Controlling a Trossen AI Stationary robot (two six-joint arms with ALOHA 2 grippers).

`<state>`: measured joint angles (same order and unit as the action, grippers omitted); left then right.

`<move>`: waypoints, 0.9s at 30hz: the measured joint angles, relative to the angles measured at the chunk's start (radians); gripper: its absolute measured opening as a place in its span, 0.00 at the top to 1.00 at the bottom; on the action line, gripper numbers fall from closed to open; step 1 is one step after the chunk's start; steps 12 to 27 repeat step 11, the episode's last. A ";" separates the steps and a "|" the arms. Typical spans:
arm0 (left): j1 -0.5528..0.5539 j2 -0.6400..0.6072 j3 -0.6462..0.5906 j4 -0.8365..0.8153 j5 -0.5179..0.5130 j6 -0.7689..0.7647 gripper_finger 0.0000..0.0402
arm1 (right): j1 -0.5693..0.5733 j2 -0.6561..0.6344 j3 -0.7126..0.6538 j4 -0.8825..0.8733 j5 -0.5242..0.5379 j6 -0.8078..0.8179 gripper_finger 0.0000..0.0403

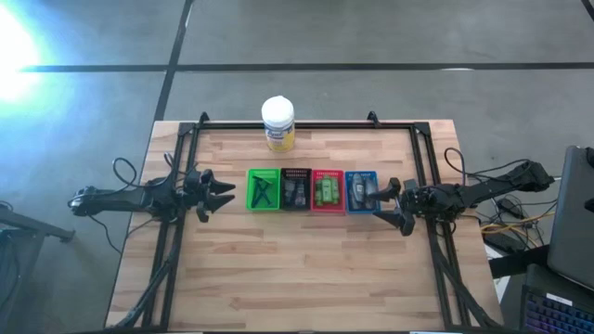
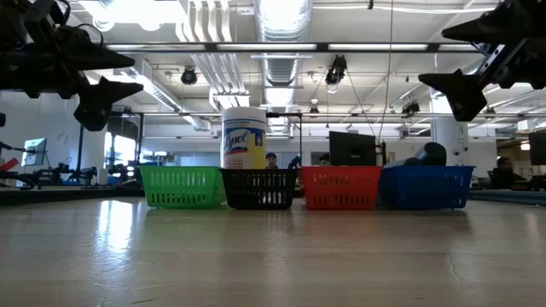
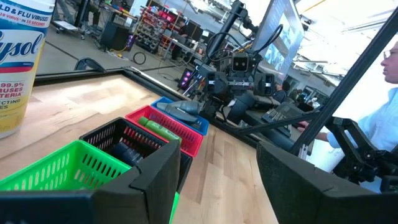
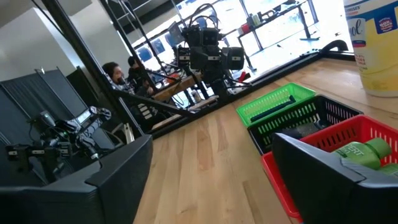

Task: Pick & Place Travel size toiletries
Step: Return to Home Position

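Note:
Four mesh baskets stand in a row mid-table and hold the toiletries. Black razors [image 1: 263, 191] lie in the green basket [image 1: 251, 176], dark packets [image 1: 295, 193] in the black basket [image 2: 259, 189], green bottles [image 1: 327, 191] in the red basket [image 2: 339, 188] and grey tubes [image 1: 358, 190] in the blue basket [image 2: 425, 188]. My left gripper [image 1: 225, 195] hangs open left of the green basket, above the table. My right gripper [image 1: 388, 205] hangs open at the blue basket's right side, also raised. Neither holds anything.
A white-lidded yellow jar [image 1: 277, 123] stands behind the baskets near the table's far edge. A black frame [image 1: 306, 124] runs along the far edge and down both sides. Bare wood lies in front of the baskets. People sit in the room beyond.

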<state>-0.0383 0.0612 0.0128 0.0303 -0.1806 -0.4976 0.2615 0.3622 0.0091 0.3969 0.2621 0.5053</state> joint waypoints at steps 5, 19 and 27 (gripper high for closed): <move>0.000 0.000 0.000 0.000 0.000 0.000 0.46 | 0.000 0.000 0.000 0.000 0.000 0.000 0.24; 0.000 0.000 0.000 0.000 0.000 0.000 0.46 | 0.000 0.000 0.000 0.000 0.000 0.000 0.28; 0.000 0.000 0.000 0.000 0.000 0.000 0.46 | 0.000 0.000 0.000 0.000 0.000 0.000 0.28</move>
